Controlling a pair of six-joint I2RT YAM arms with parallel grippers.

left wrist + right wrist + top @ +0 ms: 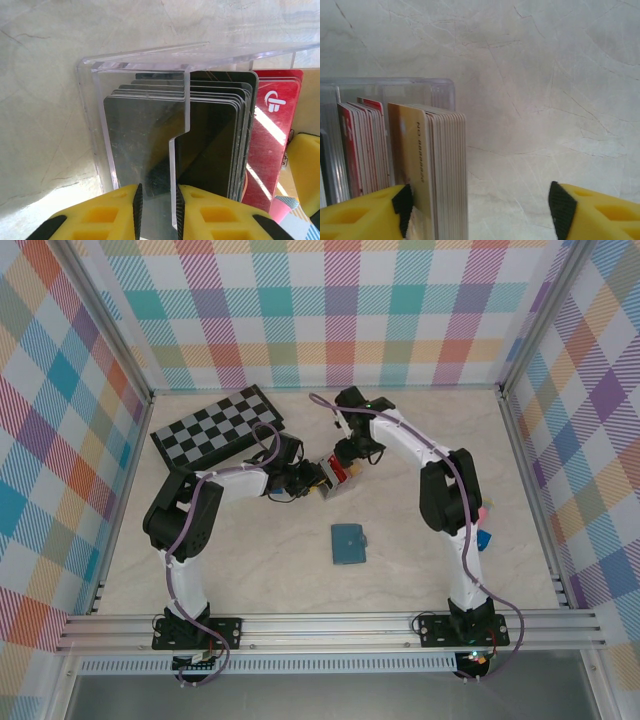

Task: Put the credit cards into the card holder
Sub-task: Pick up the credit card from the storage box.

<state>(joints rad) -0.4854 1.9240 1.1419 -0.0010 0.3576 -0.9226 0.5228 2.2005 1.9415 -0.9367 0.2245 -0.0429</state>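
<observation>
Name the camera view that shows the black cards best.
Left wrist: the black cards stand close, upright in the clear card holder. Top external renders that holder tiny; right wrist faces the red cards and tan cards instead.

One clear card holder (150, 57). Three stacks: black credit cards (210, 145), red credit cards (272, 130), tan credit cards (415, 160), each too tightly packed to count card by card. One chessboard (218, 427), one blue-grey wallet (349, 543), one desk (250, 570).

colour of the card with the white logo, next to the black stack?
Red. The logo card shows best in the left wrist view.
</observation>
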